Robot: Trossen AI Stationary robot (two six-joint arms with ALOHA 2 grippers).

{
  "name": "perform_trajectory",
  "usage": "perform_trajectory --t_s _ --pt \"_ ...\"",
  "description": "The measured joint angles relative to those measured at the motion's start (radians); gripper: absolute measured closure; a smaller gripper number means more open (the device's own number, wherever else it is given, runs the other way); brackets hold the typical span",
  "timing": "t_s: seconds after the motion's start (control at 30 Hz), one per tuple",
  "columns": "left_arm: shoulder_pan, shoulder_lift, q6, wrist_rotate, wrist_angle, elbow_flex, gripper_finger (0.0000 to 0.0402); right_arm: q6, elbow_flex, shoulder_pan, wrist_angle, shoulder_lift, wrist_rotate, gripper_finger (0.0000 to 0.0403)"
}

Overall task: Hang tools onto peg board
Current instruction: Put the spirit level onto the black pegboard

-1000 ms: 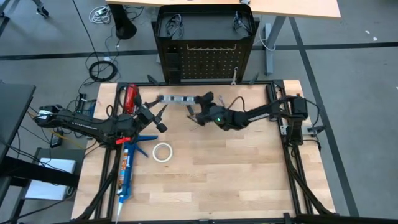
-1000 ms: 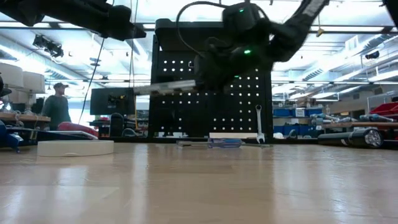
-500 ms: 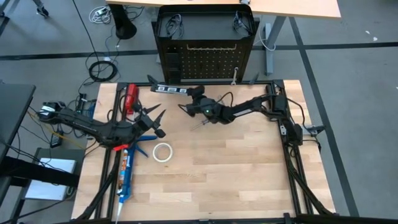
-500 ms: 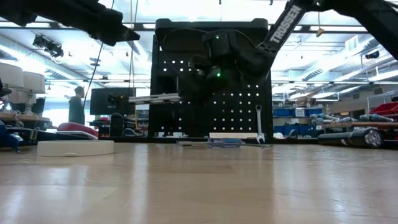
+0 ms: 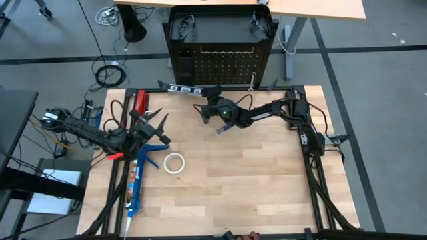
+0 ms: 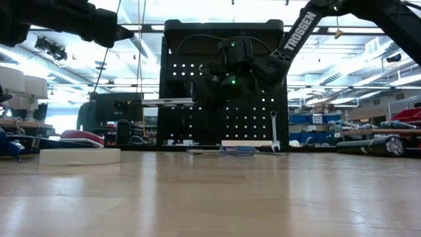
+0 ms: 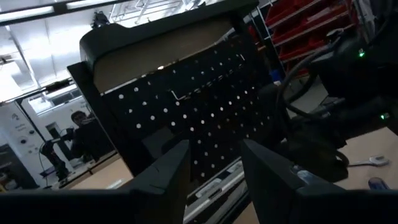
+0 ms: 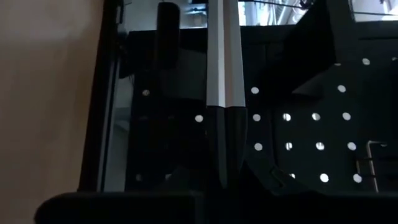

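Note:
The black peg board (image 5: 220, 67) stands upright at the table's far edge. My right gripper (image 5: 205, 100) is shut on a flat black-and-silver spirit level (image 5: 179, 88), held just in front of the board's lower left part (image 6: 177, 125). A silver wrench (image 6: 274, 131) hangs on the board at the right. A white tape roll (image 5: 175, 163) lies flat on the table, and a small screwdriver (image 5: 215, 134) lies near the middle. My left gripper (image 5: 157, 123) hovers open at the left, near the tape roll, with nothing in it; its wrist view faces the board (image 7: 186, 106). My right gripper pinches the tool's dark end (image 8: 225, 146) between its two fingers. The fingers come level from the table's right and lie along the tool. The tool sticks out level toward the table's left (image 6: 164, 102), lifted clear of the table, close before the peg board.
A long blue caulking gun (image 5: 135, 179) lies along the left edge, and a red-handled tool (image 5: 139, 103) lies at the far left. Black frame rails (image 5: 310, 153) run down the table's right side. The near half of the wooden tabletop (image 5: 240, 193) is bare.
My right gripper has carried the tool from the middle of the table toward the far edge and a little left, up to the peg board's foot; the tool stays level and lifted. My left gripper has drawn back a little toward the table's left edge, still open.

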Motion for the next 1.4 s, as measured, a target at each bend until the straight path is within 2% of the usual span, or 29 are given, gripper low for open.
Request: perform_trajectory --t_s 0.33,0.47,0.77,1.4 --pt "0.0 -0.019 0.027 -0.019 -0.002 -0.014 0.025 -0.046 0.005 -0.011 -0.001 -0.001 -0.019 0.0352" --pt "0.0 -0.019 0.068 -0.045 -0.002 -0.014 0.025 -0.007 0.063 -0.01 -0.098 -0.001 0.011 0.0352" --pt "0.0 -0.019 0.071 -0.049 0.0 -0.014 0.025 0.019 0.143 -0.049 -0.185 -0.001 -0.047 0.0352" --pt "0.0 -0.019 0.071 -0.049 0.001 -0.014 0.025 0.049 0.146 -0.12 -0.294 -0.001 -0.136 0.0348"
